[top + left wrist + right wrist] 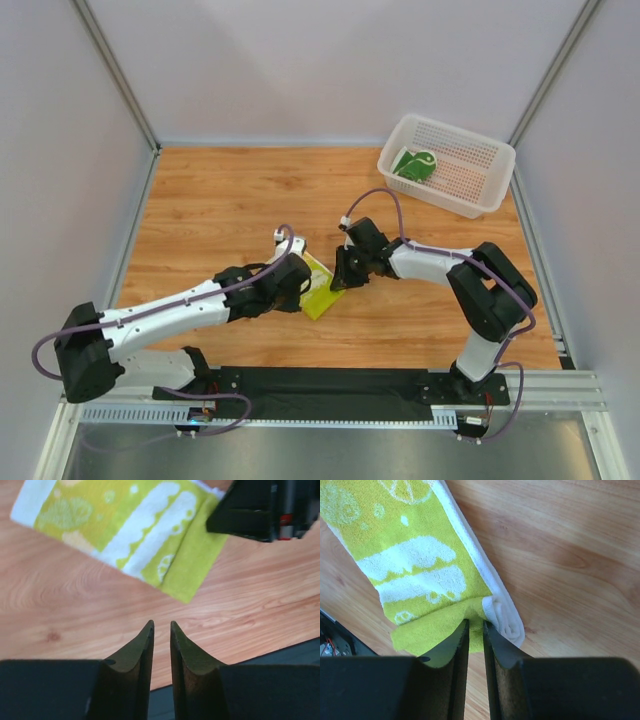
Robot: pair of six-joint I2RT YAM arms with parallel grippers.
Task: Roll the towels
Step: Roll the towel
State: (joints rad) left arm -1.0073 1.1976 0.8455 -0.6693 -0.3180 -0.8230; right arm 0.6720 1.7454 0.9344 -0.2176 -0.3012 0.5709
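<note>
The lime-green towel (321, 291) with white patterns lies on the wooden table between the two grippers, folded into a narrow strip (420, 560). My right gripper (475, 622) is shut on its lime-green end, beside a small rolled white edge (506, 618). My left gripper (162, 625) hovers just short of the towel (150, 530), jaws slightly open with nothing between them. The right gripper's black body (260, 510) shows at the towel's far corner. The dark green towel (414, 165) with white drawings lies in the white basket (478, 203).
The white perforated basket stands at the back right of the table. White walls and metal rails enclose the table on three sides. The black base plate (330, 385) runs along the near edge.
</note>
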